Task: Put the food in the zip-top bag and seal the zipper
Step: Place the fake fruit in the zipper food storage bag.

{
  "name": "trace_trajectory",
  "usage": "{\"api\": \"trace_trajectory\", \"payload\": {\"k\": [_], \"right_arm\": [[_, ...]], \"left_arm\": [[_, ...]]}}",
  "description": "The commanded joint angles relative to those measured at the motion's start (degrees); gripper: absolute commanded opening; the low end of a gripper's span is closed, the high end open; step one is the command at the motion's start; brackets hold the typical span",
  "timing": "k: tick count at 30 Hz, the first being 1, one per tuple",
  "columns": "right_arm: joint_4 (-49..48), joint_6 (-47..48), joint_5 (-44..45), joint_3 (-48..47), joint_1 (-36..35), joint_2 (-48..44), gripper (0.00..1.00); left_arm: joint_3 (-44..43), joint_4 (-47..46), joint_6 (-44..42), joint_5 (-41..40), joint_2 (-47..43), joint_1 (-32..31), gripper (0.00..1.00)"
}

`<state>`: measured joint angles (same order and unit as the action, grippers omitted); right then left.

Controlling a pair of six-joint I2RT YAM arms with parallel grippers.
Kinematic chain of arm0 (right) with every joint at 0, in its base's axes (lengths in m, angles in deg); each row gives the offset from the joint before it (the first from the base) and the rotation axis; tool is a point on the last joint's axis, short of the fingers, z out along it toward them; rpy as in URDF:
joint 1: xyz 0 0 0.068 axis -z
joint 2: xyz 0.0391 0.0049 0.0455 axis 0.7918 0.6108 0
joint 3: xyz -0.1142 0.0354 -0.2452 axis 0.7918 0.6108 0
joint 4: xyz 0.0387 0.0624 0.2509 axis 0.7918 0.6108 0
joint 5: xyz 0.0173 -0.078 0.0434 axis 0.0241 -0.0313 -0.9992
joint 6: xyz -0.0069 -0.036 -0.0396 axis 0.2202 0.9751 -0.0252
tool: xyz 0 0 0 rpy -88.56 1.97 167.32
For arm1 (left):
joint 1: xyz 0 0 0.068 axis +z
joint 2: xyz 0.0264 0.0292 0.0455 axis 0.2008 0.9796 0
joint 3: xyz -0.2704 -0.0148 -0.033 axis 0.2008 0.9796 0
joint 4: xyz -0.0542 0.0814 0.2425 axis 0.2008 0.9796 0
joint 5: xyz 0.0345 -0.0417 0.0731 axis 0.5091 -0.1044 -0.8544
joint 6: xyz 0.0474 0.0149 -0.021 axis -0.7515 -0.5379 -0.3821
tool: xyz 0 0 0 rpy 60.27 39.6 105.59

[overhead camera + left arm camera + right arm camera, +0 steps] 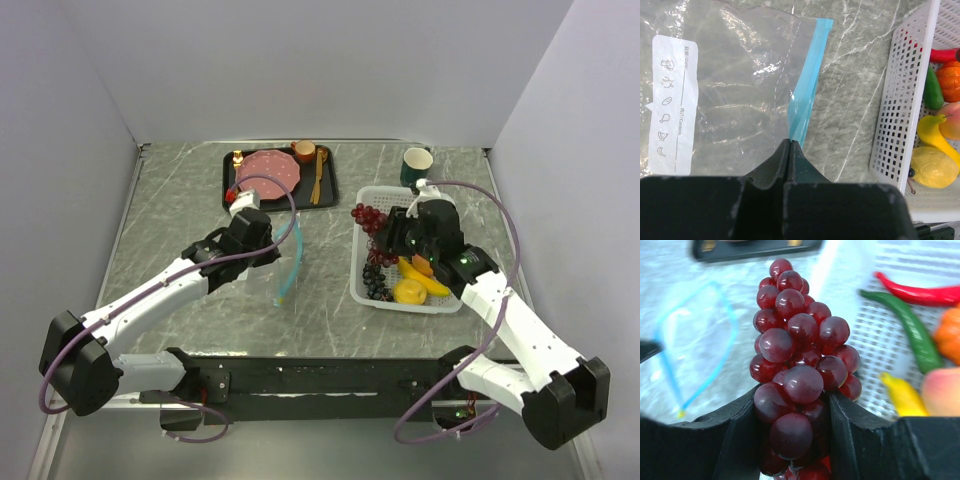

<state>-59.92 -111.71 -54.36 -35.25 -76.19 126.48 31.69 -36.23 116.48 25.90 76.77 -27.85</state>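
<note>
My left gripper (790,142) is shut on the teal-blue zipper (807,85) of the clear zip-top bag (730,90), left of the basket; from above the bag (288,262) hangs by that gripper (278,247) with its mouth held open. My right gripper (792,410) is shut on a bunch of dark red grapes (795,355), held over the basket's left rim (368,215). In the white mesh basket (358,272) lie a dark grape bunch (376,284), lemon (408,292), banana (900,392), red chili (920,290), green chili (910,335) and orange fruit (950,335).
A black tray (228,180) at the back holds a pink plate (272,170), gold cutlery (317,178) and an orange cup (304,152). A green cup (416,165) stands behind the basket. Walls close in the table on the left, back and right.
</note>
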Motion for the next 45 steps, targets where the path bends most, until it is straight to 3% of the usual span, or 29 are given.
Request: {"api": "trace_trajectory", "payload": {"k": [1,13,31,45], "right_arm": [[-5.6,0.7,-9.0,-2.2,-1.6,-2.1,0.38],[-8.5,0.1,-10.2,-3.9,-11.9,5.4,0.39],[-18.2,-5.5,-20.1,-6.6,-14.7,19.0,0.4],[-25.5,-15.2,-17.0,-10.2,-14.7,28.7,0.4]], "left_arm": [[-2.8,-1.1,0.2,0.2,0.0,0.1,0.01],[-2.5,-1.7,1.5,-0.9,-0.7,0.1,0.01],[-1.8,-4.2,0.0,3.9,-1.4,0.0,0.01],[0.8,-6.1,-1.5,7.7,-4.7,-0.1,0.01]]}}
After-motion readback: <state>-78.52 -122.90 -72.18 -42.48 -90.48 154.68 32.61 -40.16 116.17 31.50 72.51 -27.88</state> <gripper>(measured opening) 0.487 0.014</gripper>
